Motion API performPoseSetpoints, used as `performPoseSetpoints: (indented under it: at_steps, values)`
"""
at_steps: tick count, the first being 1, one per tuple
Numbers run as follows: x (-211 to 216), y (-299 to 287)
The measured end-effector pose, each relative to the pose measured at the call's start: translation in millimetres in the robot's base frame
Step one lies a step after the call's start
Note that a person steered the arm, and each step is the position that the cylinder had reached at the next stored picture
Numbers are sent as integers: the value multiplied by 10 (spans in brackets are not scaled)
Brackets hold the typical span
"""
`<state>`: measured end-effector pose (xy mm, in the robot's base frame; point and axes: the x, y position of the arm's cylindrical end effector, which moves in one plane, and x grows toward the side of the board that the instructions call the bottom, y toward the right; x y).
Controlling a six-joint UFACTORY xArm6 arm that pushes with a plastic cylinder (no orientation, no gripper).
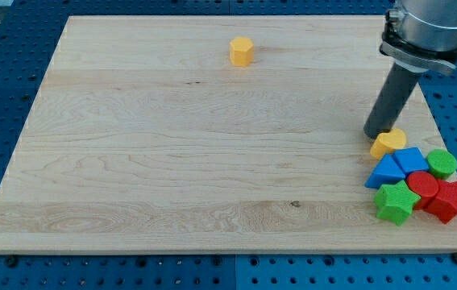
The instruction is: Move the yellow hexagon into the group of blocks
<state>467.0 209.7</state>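
The yellow hexagon (242, 51) sits alone near the view's top, left of centre-right. A group of blocks lies at the view's lower right: a yellow heart-like block (388, 143), a blue triangle (385, 172), a blue block (411, 160), a green round block (442, 163), a green star (396, 202), a red block (423, 189) and a red star (450, 200). My tip (375, 134) rests on the board just left of and above the yellow heart-like block, about touching it. It is far to the right of and below the yellow hexagon.
The wooden board (172, 161) lies on a blue perforated table (2, 72). The group sits close to the board's right edge and lower right corner. The arm's grey body (429, 28) hangs over the upper right corner.
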Motion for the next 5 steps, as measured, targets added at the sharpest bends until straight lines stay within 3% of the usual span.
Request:
performPoseSetpoints:
  at_steps: [2,4,5]
  values:
    - [58,86]
    - [-176,-1157]
    - [-555,-1912]
